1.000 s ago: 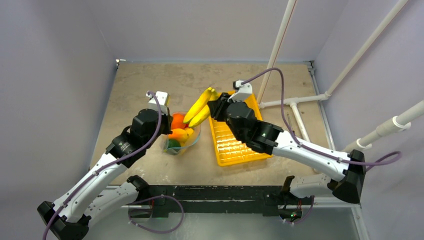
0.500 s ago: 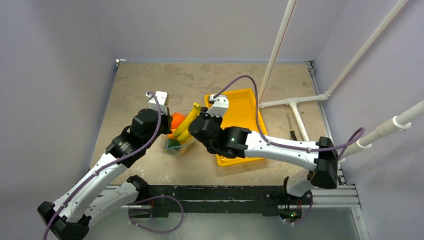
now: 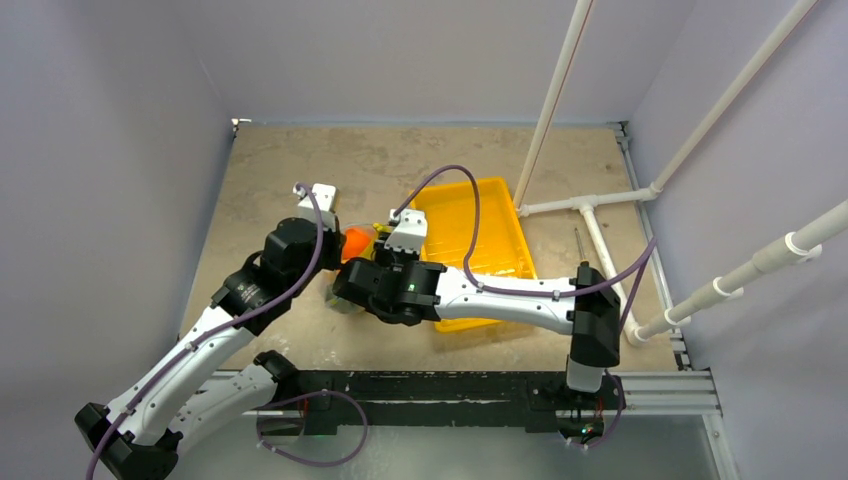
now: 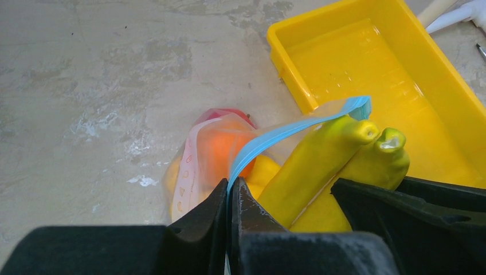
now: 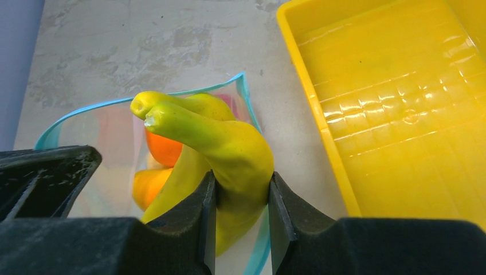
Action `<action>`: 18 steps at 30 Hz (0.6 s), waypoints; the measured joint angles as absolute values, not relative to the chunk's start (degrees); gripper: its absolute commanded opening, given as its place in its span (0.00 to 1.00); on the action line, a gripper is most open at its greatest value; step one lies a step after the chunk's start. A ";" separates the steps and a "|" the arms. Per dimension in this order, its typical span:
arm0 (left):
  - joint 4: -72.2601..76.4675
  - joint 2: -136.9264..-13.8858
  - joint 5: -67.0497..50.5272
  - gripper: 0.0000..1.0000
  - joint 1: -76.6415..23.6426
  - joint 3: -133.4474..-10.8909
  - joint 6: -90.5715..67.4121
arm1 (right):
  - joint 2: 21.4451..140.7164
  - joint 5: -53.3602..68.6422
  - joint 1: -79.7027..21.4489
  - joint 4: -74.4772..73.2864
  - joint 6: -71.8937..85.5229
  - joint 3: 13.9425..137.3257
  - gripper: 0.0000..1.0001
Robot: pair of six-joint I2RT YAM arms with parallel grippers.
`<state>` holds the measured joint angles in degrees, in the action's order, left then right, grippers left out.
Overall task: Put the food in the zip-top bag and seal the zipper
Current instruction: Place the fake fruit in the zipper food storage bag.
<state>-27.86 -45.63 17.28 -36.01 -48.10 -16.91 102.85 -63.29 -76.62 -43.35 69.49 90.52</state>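
On the beige counter (image 3: 300, 170), left claw (image 4: 231, 197) is pinching the zipper (image 4: 286, 132) while right claw (image 5: 240, 197) is gripping bananas (image 5: 229, 149) in the zip-top bag (image 5: 103, 132) mouth; next probably needs a release.

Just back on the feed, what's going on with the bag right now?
The left gripper pinches the zipper, holding the mouth of the zip-top bag open. The right gripper is shut on the yellow toy bananas, which are at that mouth and not yet released. An orange fruit and a red fruit already lie inside the bag. The yellow tray sits beside it. The bag is not yet sealed.
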 measured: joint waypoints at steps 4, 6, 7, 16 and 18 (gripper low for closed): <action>-27.59 -45.63 17.06 0.00 -36.01 -48.10 -16.91 | 103.09 -62.35 -77.25 -43.33 67.55 92.05 0.00; -27.53 -45.63 16.93 0.00 -36.01 -48.10 -16.91 | 103.59 -61.39 -77.41 -42.81 66.04 92.92 0.00; -27.51 -45.63 16.88 0.00 -36.01 -48.10 -16.91 | 103.88 -60.93 -77.47 -42.52 65.49 93.30 0.00; -28.23 -45.58 16.69 0.00 -36.01 -48.10 -16.91 | 106.67 -56.99 -77.47 -39.48 62.70 94.80 0.00; -28.34 -45.54 16.69 0.00 -36.01 -48.10 -16.91 | 106.67 -56.01 -77.47 -39.38 62.72 94.80 0.00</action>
